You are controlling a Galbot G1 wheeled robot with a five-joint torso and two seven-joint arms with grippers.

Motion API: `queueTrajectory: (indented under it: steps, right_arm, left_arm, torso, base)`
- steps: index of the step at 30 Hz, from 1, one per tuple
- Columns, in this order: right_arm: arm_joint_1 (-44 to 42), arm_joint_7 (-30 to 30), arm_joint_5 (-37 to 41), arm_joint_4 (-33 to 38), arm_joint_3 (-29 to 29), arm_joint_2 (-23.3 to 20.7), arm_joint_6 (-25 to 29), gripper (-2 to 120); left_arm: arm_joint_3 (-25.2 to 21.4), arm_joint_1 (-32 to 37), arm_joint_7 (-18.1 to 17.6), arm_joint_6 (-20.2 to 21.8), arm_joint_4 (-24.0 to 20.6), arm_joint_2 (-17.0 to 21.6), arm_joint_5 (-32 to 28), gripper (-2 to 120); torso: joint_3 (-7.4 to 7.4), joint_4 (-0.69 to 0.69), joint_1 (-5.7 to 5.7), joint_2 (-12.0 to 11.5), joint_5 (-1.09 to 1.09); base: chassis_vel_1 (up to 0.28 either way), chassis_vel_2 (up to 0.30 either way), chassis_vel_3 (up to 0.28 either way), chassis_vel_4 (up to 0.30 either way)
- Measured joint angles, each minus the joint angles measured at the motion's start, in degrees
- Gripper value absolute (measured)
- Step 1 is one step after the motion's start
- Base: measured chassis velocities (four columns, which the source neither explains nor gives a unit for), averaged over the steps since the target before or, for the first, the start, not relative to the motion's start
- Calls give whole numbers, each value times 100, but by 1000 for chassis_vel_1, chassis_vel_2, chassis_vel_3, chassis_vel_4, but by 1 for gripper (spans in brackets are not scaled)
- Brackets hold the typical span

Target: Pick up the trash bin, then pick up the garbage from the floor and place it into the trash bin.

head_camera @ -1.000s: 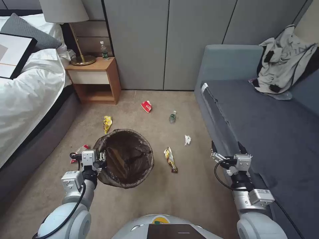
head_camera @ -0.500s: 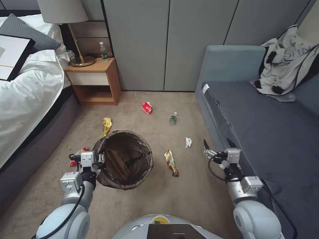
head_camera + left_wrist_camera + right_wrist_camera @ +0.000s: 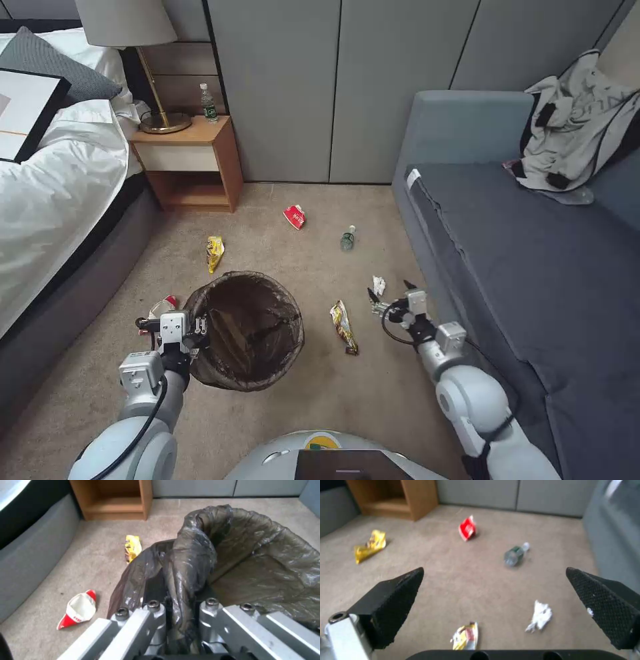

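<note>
The trash bin (image 3: pixel 248 331), lined with a crinkled dark bag, hangs tilted at my left, my left gripper (image 3: pixel 202 326) shut on its rim (image 3: pixel 181 590). Garbage lies on the carpet. There is a red-white carton (image 3: pixel 164 306) beside the bin, a yellow wrapper (image 3: pixel 215 251), a red wrapper (image 3: pixel 294 216), a crushed bottle (image 3: pixel 347 237), a yellow-brown snack wrapper (image 3: pixel 343 326) and crumpled white paper (image 3: pixel 378 285). My right gripper (image 3: pixel 389 294) is still well above the floor, open, the white paper (image 3: pixel 540 616) ahead of it and below. The snack wrapper (image 3: pixel 465 636) lies well below its spread fingers (image 3: pixel 400 587).
A grey sofa (image 3: pixel 533 267) with a heap of clothing (image 3: pixel 573 127) runs along the right. On the left are the bed (image 3: pixel 47 200) and a wooden nightstand (image 3: pixel 190 160) carrying a lamp and an upright water bottle (image 3: pixel 207 103). Grey cabinet doors close off the far end.
My right arm has reached forward, down and to the left, from beside the sofa edge toward the white paper, still well above the floor. The left arm holds the bin, now slightly lower and nearer.
</note>
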Motion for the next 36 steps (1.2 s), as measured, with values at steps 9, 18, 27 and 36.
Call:
queueTrajectory:
  steps: [9, 18, 27, 36]
  right_arm:
    - [662, 48, 260, -892, -673, -214, -151, 100]
    - [1289, 210, 251, -1853, -1384, 3, -200, 100]
    - [1652, 197, 73, -2764, -1645, 164, -94, 100]
    - [1932, 201, -33, -3631, -1684, 320, 88, 100]
  left_arm:
    - [-127, -9, -1, 6, 0, 7, -57, 7]
    - [-126, -6, -6, 22, 0, -12, -83, 7]
    - [-107, 44, -7, 22, 0, -34, -44, 7]
    - [-98, 100, 0, 16, 0, -56, -2, 7]
  torso:
    - [0, 0, 0, 0, -1]
    - [0, 0, 0, 0, 0]
    - [0, -1, 0, 0, -1]
    - [0, 0, 0, 0, -1]
  base:
    - [0, 0, 0, 0]
    - [0, 0, 0, 0]
    - [0, 0, 0, 0]
    - [0, 0, 0, 0]
